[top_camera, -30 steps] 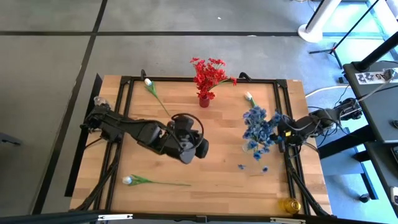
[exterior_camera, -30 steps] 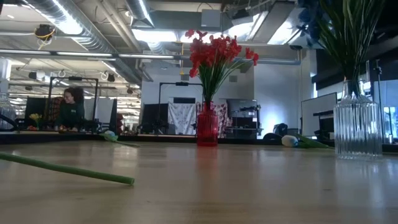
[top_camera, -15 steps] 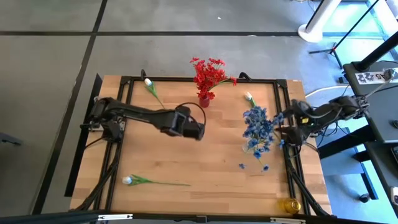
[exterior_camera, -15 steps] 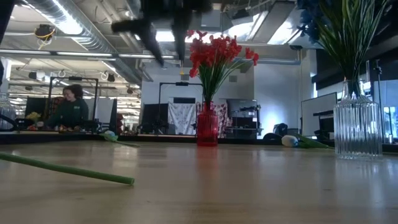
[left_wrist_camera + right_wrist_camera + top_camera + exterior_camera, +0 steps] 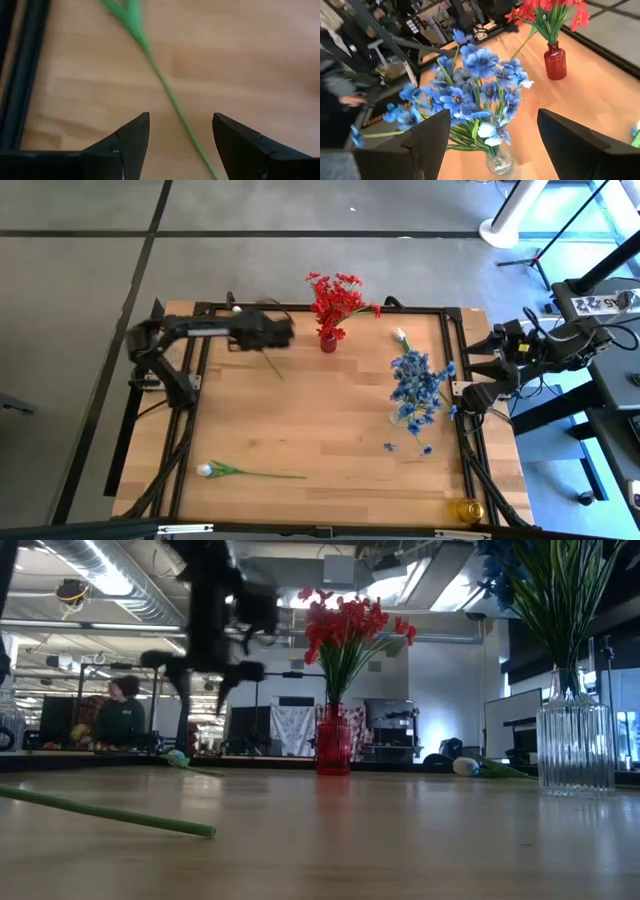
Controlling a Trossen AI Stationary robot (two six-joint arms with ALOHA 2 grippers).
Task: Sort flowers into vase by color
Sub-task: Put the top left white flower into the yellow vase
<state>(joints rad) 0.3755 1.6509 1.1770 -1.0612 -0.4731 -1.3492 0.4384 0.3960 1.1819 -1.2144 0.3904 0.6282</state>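
A white flower lies on the table at the far left, its blossom (image 5: pixel 237 309) by the far edge and its green stem (image 5: pixel 165 95) running toward the table's middle. My left gripper (image 5: pixel 272 332) hovers open above that stem. Its fingers stand on either side of the stem (image 5: pixel 181 116) without touching it, and it also shows in the low view (image 5: pixel 205 680). My right gripper (image 5: pixel 478 370) is open and empty at the right edge, facing the blue flowers (image 5: pixel 475 90) in the clear vase (image 5: pixel 498 161). Red flowers (image 5: pixel 335 298) stand in a red vase (image 5: pixel 328 342).
A second white flower (image 5: pixel 400 335) lies beside the blue bunch at the far right. A third (image 5: pixel 250 472) lies near the front left, its stem end in the low view (image 5: pixel 110 810). Blue blooms hang over the wood. A yellow object (image 5: pixel 467 508) sits at the front right corner.
My left gripper has swung from the table's middle toward the far left, ending over the white flower's stem. My right gripper has drawn back from the blue bunch toward the table's right edge.
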